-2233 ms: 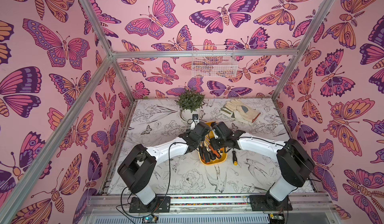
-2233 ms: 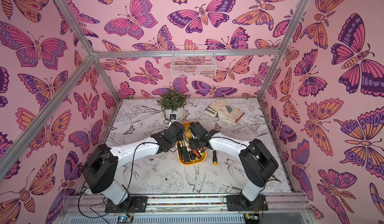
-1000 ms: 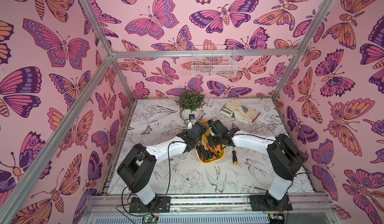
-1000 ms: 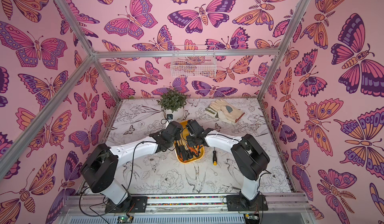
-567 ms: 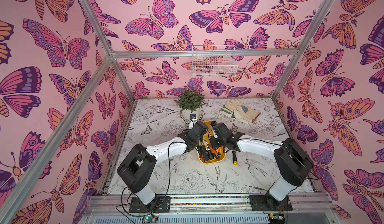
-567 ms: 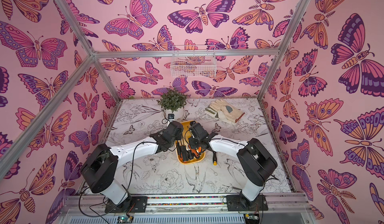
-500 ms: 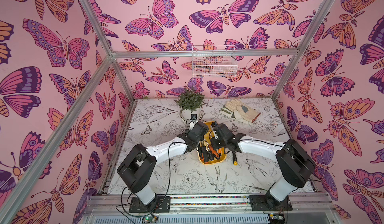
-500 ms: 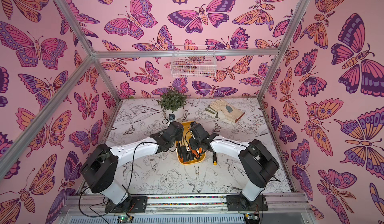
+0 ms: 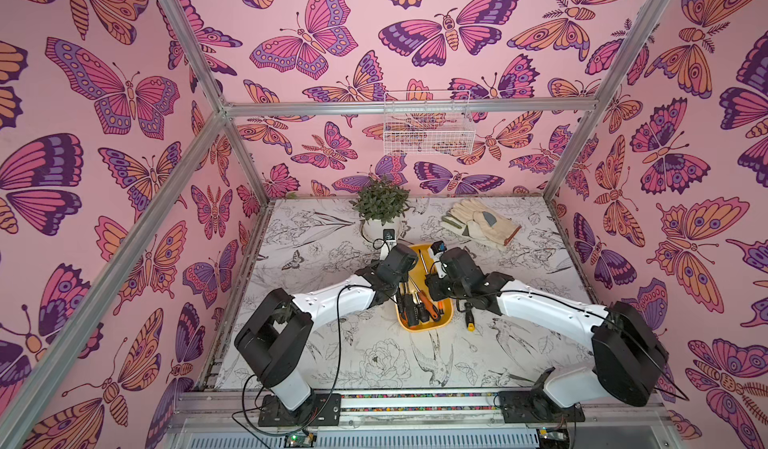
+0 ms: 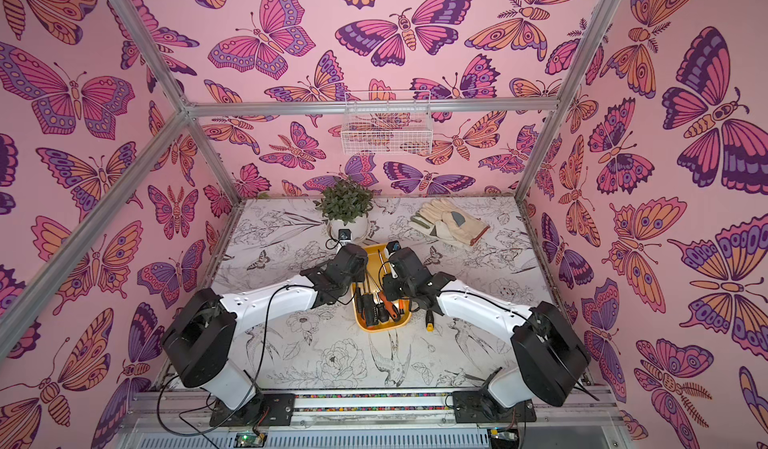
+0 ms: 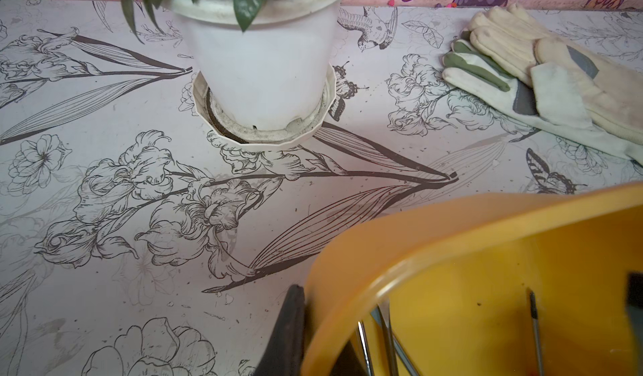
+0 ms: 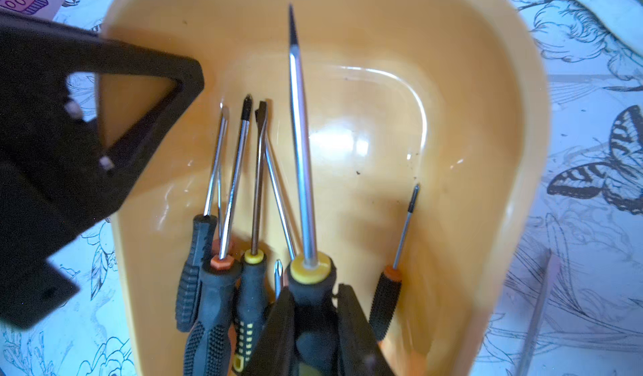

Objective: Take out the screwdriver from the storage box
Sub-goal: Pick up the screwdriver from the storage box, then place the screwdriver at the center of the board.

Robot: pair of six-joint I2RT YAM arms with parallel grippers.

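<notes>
Right pincer (image 12: pixel 315 304) tight around screwdriver (image 12: pixel 302 182) handle, shaft lengthwise along storage box (image 12: pixel 487 130), tip toward far rim.

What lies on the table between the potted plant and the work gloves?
Nothing: the left wrist view shows bare printed tabletop between potted plant and work gloves.

arms (image 9: pixel 332 299): white links, black joints | cables (image 9: pixel 338 343): black, looping | bases (image 9: pixel 299 411): black plates | right gripper (image 12: pixel 315 292): matte black
</notes>
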